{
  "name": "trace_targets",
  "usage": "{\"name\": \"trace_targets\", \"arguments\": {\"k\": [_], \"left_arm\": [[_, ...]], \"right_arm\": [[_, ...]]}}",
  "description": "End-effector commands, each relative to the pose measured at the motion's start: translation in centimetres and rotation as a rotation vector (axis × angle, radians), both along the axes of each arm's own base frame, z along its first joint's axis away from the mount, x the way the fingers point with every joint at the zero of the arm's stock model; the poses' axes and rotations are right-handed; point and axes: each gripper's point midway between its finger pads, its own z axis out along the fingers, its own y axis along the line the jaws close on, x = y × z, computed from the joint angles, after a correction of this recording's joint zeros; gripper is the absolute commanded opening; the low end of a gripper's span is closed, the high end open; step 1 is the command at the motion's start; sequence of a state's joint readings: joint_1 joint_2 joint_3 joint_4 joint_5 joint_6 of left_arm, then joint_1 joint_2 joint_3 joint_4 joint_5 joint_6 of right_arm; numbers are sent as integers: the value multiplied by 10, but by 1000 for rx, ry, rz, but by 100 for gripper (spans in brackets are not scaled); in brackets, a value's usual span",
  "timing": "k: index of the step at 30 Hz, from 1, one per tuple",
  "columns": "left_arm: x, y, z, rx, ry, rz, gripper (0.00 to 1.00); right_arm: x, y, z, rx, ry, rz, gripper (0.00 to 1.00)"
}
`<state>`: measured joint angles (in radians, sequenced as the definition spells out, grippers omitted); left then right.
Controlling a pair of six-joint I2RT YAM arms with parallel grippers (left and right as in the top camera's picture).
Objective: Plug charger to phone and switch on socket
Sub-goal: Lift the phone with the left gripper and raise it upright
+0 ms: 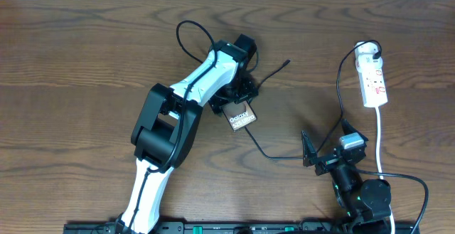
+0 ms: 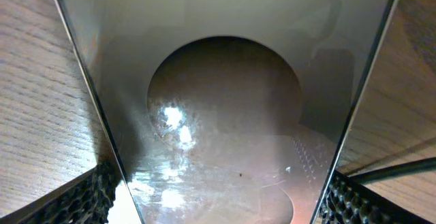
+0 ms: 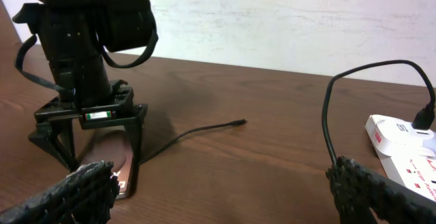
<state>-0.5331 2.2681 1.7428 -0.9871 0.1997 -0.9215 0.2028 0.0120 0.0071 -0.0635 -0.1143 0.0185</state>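
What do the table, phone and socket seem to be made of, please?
The table looks like dark wood or laminate, matte, with streaky grain. The phone seems grey metal or plastic with a glossy, reflective face. The socket looks like smooth white moulded plastic.

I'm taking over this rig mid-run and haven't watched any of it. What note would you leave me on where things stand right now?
Left gripper: jaws wide, straddling the phone on the table; it is unclear whether it grips the phone.
Right gripper: open, empty, on the side of the socket.
Charger: its connector tip lies loose on the table, apart from the phone.
Done: nothing plugged into the phone yet.
Left: plug the tip into the phone, switch on the socket; switch position unreadable.
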Motion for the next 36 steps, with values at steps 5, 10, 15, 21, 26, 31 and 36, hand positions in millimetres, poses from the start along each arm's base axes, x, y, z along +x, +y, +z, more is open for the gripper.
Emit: {"name": "trace_targets", "arguments": {"k": [5,10,15,21,26,31,36], "left_arm": [[-8,7,-9,40,29,40,79],[-8,8,-10,40,29,40,71],[-8,8,-10,40,29,39,62],[-8,8,-10,40,30,40,47],[-9,5,-9,26,38,40,37],[-11,7,-8,29,44,42,13],[-5,7,6,-28,54,72,7]], "right_arm": [[0,1,-1,-5,-1,1,99],[0,1,-1,-5,-1,1,99],[0,1,-1,-5,-1,1,99],[0,1,-1,-5,-1,1,99],[0,1,-1,-5,-1,1,99],[0,1,-1,-5,-1,1,99],[0,1,-1,-5,-1,1,99]]}}
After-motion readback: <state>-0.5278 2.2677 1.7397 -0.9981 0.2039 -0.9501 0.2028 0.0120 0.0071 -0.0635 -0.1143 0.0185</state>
